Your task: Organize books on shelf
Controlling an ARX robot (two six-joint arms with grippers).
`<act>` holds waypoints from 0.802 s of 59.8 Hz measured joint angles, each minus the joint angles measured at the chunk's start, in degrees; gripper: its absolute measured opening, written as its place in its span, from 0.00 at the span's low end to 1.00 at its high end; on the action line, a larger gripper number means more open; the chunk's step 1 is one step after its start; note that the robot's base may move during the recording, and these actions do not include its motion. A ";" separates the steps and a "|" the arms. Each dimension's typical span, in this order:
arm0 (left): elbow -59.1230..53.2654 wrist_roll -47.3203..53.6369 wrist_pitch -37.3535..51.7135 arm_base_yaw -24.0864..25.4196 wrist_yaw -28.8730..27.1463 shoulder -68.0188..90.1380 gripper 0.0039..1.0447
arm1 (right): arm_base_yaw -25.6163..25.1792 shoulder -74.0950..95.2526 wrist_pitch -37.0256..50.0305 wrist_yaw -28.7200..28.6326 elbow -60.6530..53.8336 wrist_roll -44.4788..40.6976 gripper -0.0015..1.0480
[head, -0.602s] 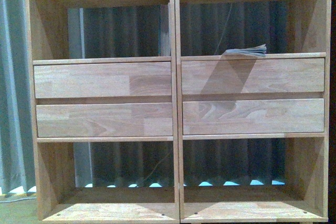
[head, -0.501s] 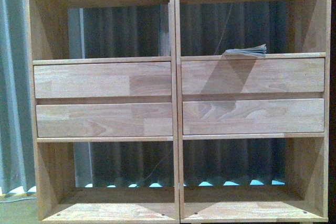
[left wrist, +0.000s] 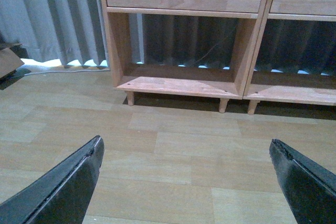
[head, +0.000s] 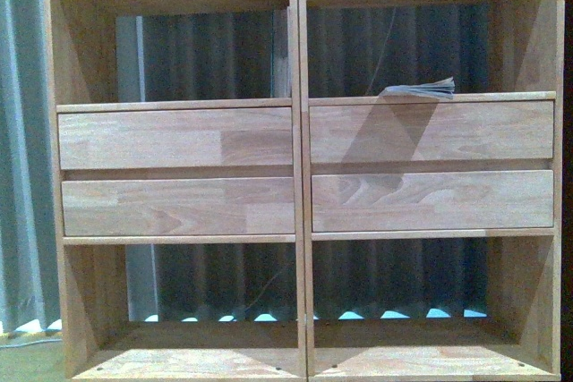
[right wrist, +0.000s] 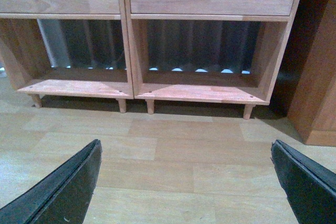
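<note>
Not much has moved since half a second ago: the shelf (head: 179, 136) sits a hair lower in the front view, so the camera's drifted a bit; the book (head: 419, 89) hasn't budged, lying flat at the front lip of the upper right compartment, greyish page edges facing out; left gripper (left wrist: 185, 141) and right gripper (right wrist: 185, 143) both gape wide and empty, low over the wood floor (right wrist: 168, 156); I'd say raise the right arm first, come in level with the ledge, and pinch the book's near edge without shoving it back.
</note>
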 joint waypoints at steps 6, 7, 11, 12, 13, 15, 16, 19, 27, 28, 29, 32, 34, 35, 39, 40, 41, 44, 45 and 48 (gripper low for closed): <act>-0.02 0.00 0.00 0.00 -0.04 0.00 0.93 | 0.00 -0.02 0.00 0.00 0.00 0.00 0.93; -0.02 0.00 0.00 0.00 -0.02 0.00 0.93 | 0.00 0.00 0.00 0.00 0.00 0.00 0.93; -0.02 0.00 0.00 0.00 0.00 0.00 0.93 | 0.00 0.00 0.00 -0.02 0.00 0.00 0.93; -0.02 0.00 0.00 0.00 -0.02 0.00 0.93 | 0.00 0.00 0.00 -0.02 0.00 0.00 0.93; -0.02 0.00 0.00 0.00 0.00 0.00 0.93 | 0.00 0.00 0.00 -0.02 0.00 0.00 0.93; -0.02 0.00 0.00 0.00 0.00 0.00 0.93 | 0.00 0.00 0.00 0.00 0.00 0.00 0.93; -0.02 0.00 0.00 0.00 0.00 0.00 0.93 | 0.00 0.00 0.00 0.00 0.00 0.00 0.93; -0.02 0.00 0.00 0.00 0.00 0.00 0.93 | 0.00 0.00 0.00 -0.02 0.00 0.00 0.93; -0.02 0.00 0.00 0.00 0.00 0.00 0.93 | 0.00 0.00 0.00 0.00 0.00 0.00 0.93; 0.00 0.00 0.00 0.00 0.00 0.00 0.93 | 0.00 0.00 0.00 0.00 0.00 0.00 0.93; -0.02 0.00 0.00 0.00 0.00 0.00 0.93 | 0.00 0.00 0.00 -0.02 0.00 -0.02 0.93; -0.02 0.00 0.00 0.00 -0.02 0.00 0.93 | 0.00 -0.02 0.00 -0.02 0.00 0.00 0.93; -0.02 0.00 0.00 0.00 -0.02 0.00 0.93 | 0.00 0.00 0.00 -0.02 0.00 0.00 0.93; -0.02 0.00 0.00 0.00 0.02 0.00 0.93 | 0.00 0.00 0.00 -0.02 0.00 0.00 0.93; -0.02 0.00 0.00 0.00 -0.02 0.00 0.93 | 0.00 0.00 0.00 0.00 0.00 0.00 0.93; -0.02 0.00 0.00 0.00 0.00 0.00 0.93 | 0.00 0.00 0.00 -0.02 0.00 0.00 0.93; -0.02 0.00 0.00 0.00 0.00 0.00 0.93 | 0.00 0.00 0.00 -0.04 0.00 0.00 0.93; -0.02 0.00 0.00 0.00 -0.02 0.00 0.93 | 0.00 0.00 0.00 -0.02 0.00 0.00 0.93; -0.02 0.00 0.00 0.00 0.02 0.02 0.93 | 0.00 0.00 0.00 -0.02 0.00 0.00 0.93; -0.02 0.00 0.00 0.00 0.00 -0.02 0.93 | 0.00 0.00 0.00 -0.02 0.00 0.00 0.93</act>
